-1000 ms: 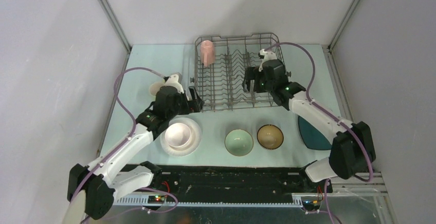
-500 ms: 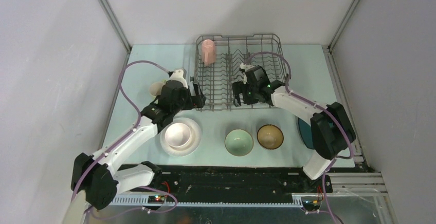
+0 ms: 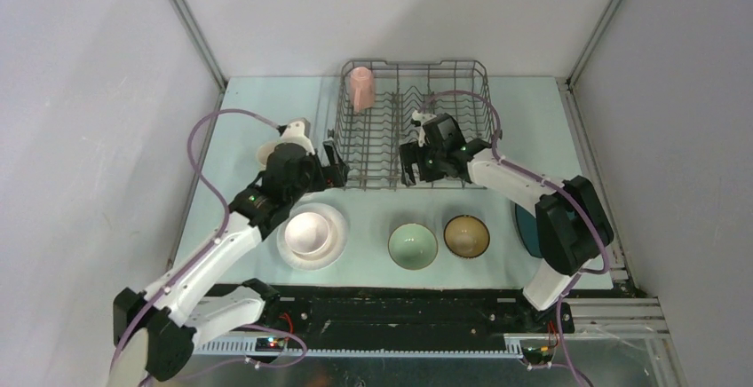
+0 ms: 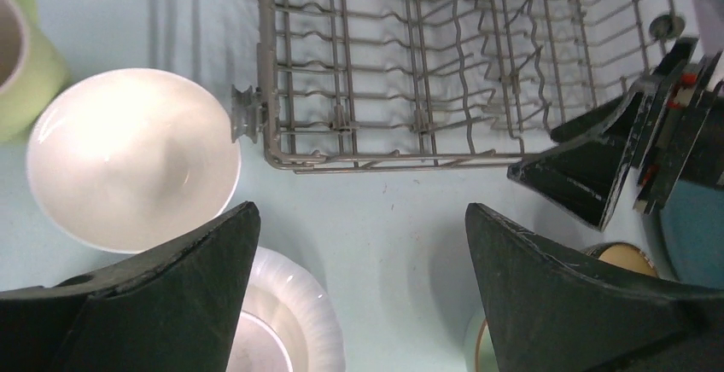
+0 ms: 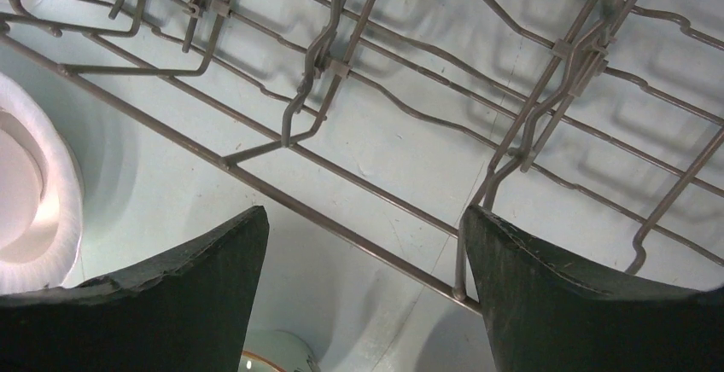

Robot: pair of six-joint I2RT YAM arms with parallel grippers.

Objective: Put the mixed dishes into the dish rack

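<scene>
**Snag hazards along the rack's near rail**

Noted left gripper [image 4: 359,218] spread wide and empty, hanging over bare table just near of the near-left corner of the dish rack [image 3: 413,125]. Noted right gripper [image 5: 363,218] likewise wide apart, holding nothing, poised over the near rail, a little right of the left one.

Found only the pink mug [image 3: 360,88] loaded, in the rack's far-left corner. Counted the rest on the table:
- left of the rack: white bowl [image 4: 132,154] and yellow-green mug [image 4: 21,56]
- near left: pale pink bowl [image 3: 308,230], sitting on the round white plate [image 3: 336,245]
- near centre: pale green bowl [image 3: 413,245] and brown bowl [image 3: 466,235]
- near right: dark teal squarish plate [image 4: 696,231], partly hidden behind the right arm in the top view

Risks, as judged:
- Could hook a right finger on the near rail or a tine if lowered or swept from here. Would drag or tilt the rack.
- Could clash the two grippers, working near each other along the same rail.
- Could knock the white bowl into the rack corner, lying just beside it.
- Could tip the pale pink bowl, or shift the plate under it, when picking from the stack.

Room:
- Open tines across the rack's centre and right.
- Only a narrow bare strip between the near rail and the near row of dishes.
- Little margin beyond the teal plate toward the right table edge.
</scene>
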